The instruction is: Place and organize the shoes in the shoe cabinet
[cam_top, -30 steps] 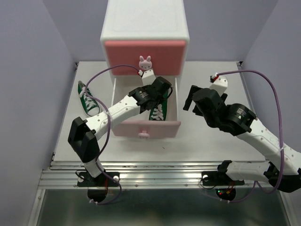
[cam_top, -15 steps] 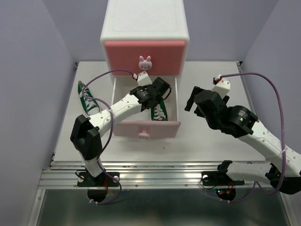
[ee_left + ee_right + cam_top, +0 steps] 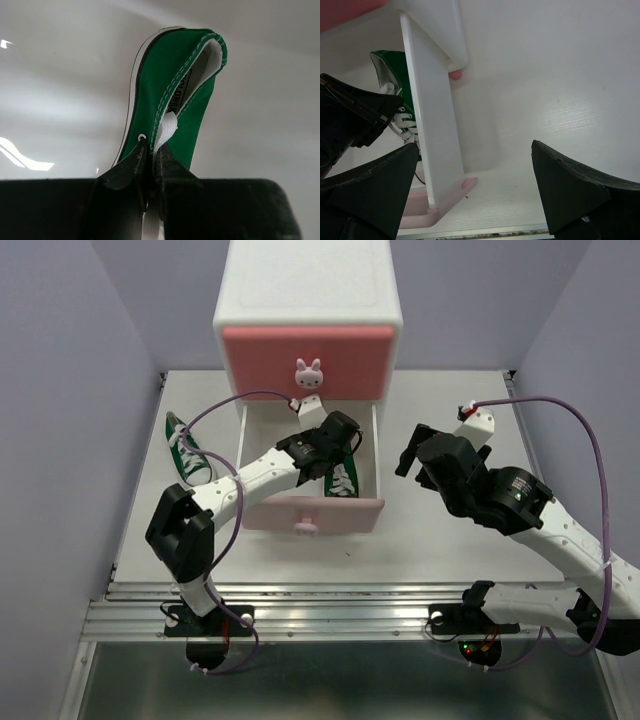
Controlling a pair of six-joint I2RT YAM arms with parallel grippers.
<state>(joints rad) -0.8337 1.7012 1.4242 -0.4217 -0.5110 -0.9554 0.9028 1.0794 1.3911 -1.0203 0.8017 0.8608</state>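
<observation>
The left fingers [image 3: 125,170] pinch a green shoe [image 3: 170,85] by what looks like its lace edge, inside the cabinet's [image 3: 307,300] open lower drawer [image 3: 310,512], right side; the right fingers [image 3: 570,195] hang spread nearby. So thin a grip could slip and tip the shoe askew. A second green shoe [image 3: 187,452] lies at the table's [image 3: 440,540] left edge.
</observation>
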